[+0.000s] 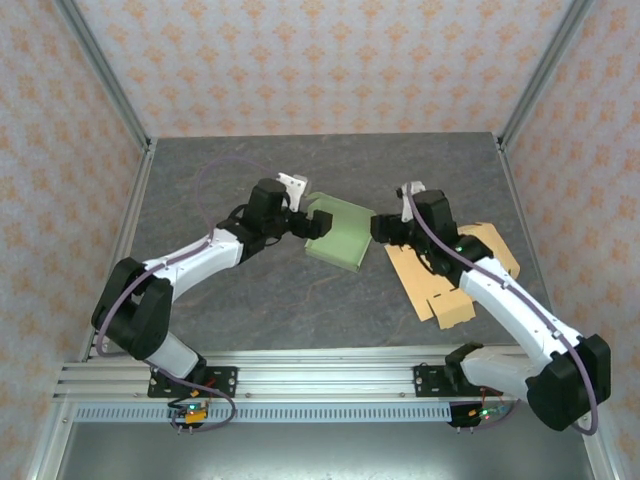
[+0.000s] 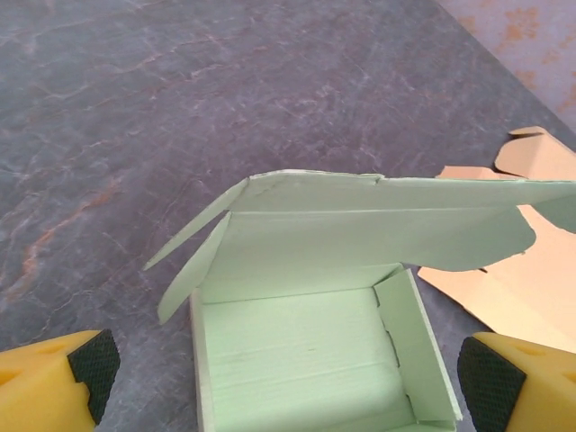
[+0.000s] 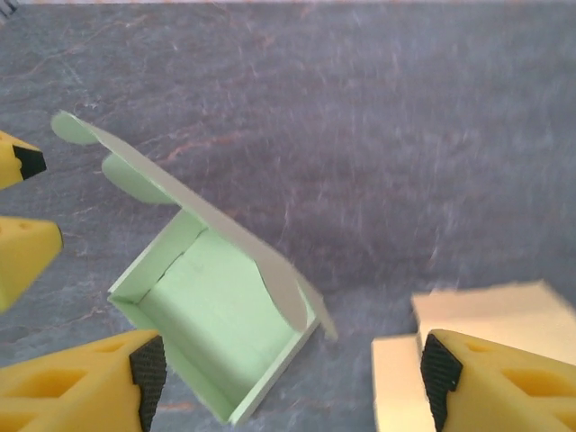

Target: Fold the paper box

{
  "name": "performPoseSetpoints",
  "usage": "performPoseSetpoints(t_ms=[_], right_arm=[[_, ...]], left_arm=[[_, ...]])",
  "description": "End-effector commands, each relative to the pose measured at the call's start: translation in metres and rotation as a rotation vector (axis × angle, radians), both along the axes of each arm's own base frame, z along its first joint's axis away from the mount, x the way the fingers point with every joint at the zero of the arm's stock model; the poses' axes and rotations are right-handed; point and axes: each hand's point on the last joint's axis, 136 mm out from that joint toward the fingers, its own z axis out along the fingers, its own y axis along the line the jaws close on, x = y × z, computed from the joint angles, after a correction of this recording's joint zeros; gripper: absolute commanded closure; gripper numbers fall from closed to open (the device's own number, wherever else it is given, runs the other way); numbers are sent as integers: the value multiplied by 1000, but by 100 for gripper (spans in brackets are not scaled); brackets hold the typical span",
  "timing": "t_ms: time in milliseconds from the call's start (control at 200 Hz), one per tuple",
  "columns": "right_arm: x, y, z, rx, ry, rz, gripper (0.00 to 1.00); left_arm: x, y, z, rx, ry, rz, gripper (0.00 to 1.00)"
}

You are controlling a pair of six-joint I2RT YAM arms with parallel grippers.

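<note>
Two pincers wide open, empty: left pincer (image 2: 292,371), right pincer (image 3: 294,378) flank green paper box (image 1: 340,240), lid (image 2: 360,236) half-raised.

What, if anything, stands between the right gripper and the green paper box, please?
Nothing visible does. The right gripper is open right at the green paper box; the flat tan cardboard lies off to one side.

Bright even light, soft shadows, slight blur
</note>
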Motion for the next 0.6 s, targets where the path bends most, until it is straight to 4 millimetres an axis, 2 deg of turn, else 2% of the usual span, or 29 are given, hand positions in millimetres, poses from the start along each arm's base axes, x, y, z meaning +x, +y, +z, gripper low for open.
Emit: performPoseSetpoints(t_ms=[0,105,185,260,310,445,596], right_arm=[[-1,7,5,233,71,-44,22],[10,3,1,378,139,-99,21],[17,10,5,491,172,-73,20],[20,17,8,492,164,-17,22],[25,22,-3,462,176,22,25],[32,23,-29,359,190,69,35],[41,21,-48,297,179,75,36]], left_arm=[[-2,-6,12,-109,74,-78,1],[11,10,28,-242,169,46,1],[14,14,37,-323,246,80,1],[17,17,42,-338,275,110,1],[19,18,44,-323,264,112,1],[25,23,35,-237,220,103,2],[16,15,17,-141,179,-10,8]])
